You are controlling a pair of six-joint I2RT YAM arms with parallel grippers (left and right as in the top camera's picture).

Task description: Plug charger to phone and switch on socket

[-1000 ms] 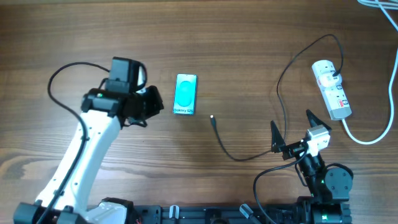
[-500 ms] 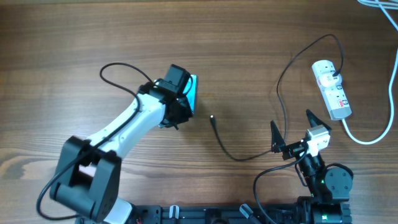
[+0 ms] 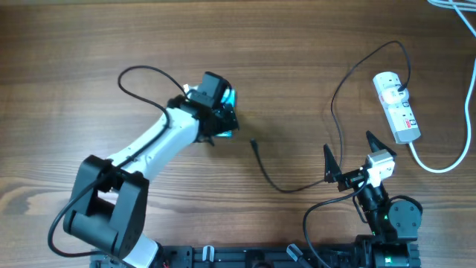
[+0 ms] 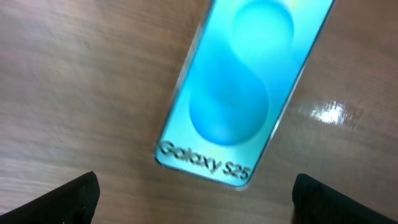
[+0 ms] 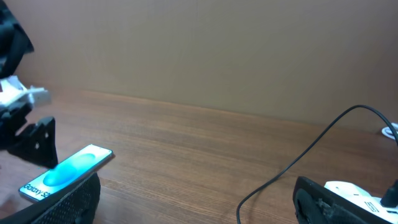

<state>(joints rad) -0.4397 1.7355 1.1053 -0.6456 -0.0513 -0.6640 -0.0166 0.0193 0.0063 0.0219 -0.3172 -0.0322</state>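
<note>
The phone, turquoise screen up, lies flat on the wooden table. My left gripper hovers right over it, covering most of it in the overhead view. In the left wrist view my left gripper is open, its fingers wide apart past the phone's near end, touching nothing. The charger tip lies loose to the phone's right, and its black cable loops back to the socket. My right gripper stands open and empty near the front edge. The right wrist view also shows the phone and socket.
A thick white cord runs from the socket's near end toward the right edge. Another light cable crosses the far right corner. The charger cable lies to the left of the socket.
My left arm swung right from beside the phone to directly above it, and its gripper went from shut to wide open. The right arm, cable and socket have not moved.
</note>
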